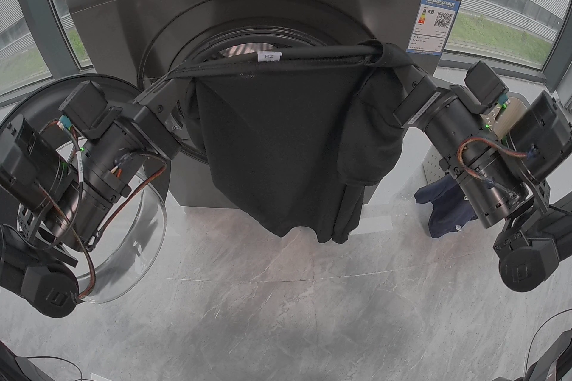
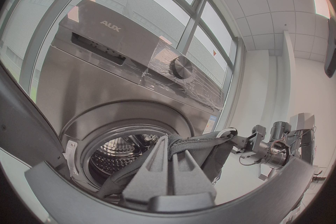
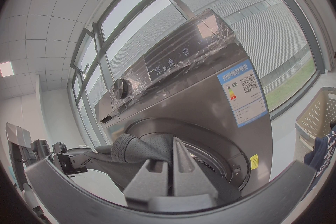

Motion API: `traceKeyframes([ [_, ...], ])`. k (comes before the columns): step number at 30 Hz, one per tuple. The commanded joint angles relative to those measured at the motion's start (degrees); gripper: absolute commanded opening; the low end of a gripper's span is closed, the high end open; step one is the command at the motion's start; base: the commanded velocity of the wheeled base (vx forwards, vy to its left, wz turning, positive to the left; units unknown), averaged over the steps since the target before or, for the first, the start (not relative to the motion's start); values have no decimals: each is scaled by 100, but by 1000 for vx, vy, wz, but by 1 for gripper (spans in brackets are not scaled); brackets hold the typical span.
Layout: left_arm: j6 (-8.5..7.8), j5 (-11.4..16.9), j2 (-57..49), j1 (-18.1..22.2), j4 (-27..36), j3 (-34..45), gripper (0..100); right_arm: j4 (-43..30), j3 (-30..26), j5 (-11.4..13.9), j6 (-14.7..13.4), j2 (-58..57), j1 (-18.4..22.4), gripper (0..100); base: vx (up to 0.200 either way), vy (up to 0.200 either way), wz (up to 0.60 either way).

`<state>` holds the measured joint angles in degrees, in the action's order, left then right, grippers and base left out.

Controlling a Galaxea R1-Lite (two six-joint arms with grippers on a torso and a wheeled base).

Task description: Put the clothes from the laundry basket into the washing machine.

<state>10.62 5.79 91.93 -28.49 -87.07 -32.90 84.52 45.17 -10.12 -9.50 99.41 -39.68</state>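
I'm holding the black T-shirt (image 1: 280, 144) taut before the washing machine's drum opening (image 1: 241, 50) — left gripper (image 1: 171, 80) and right gripper (image 1: 390, 59) each clamped on its top edge. Spread this wide, it could snag going in, leaving the hem dangling outside.

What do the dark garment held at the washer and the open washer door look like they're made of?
The dark garment: soft matte knit, likely cotton jersey; it drapes in folds and its collar looks ribbed. The washer door: glossy clear bowl, glass or plastic, since the floor shows through it.
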Motion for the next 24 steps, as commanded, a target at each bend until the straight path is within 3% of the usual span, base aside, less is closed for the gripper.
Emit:
traceKeyframes([
  [1, -7, 1, 44, -201, 5, 12, 0, 47, -61, 10, -96, 333, -31, 0, 0, 0, 0],
  [8, -7, 1, 150, -227, -12, -58, 0, 56, -61, 63, -96, 1273, -93, 0, 0, 0, 0],
  [9, -7, 1, 150, -227, -12, -58, 0, 47, -52, 80, -87, 1458, -136, 100, 0, 0, 0],
  [19, -16, 10, 229, -254, -21, -14, 0, 65, -8, 353, 36, 2750, -383, 100, 0, 0, 0],
  [24, -16, 1, 229, -306, -30, -6, 0, 74, 590, 388, 97, 3356, -514, 100, 0, 0, 0],
])
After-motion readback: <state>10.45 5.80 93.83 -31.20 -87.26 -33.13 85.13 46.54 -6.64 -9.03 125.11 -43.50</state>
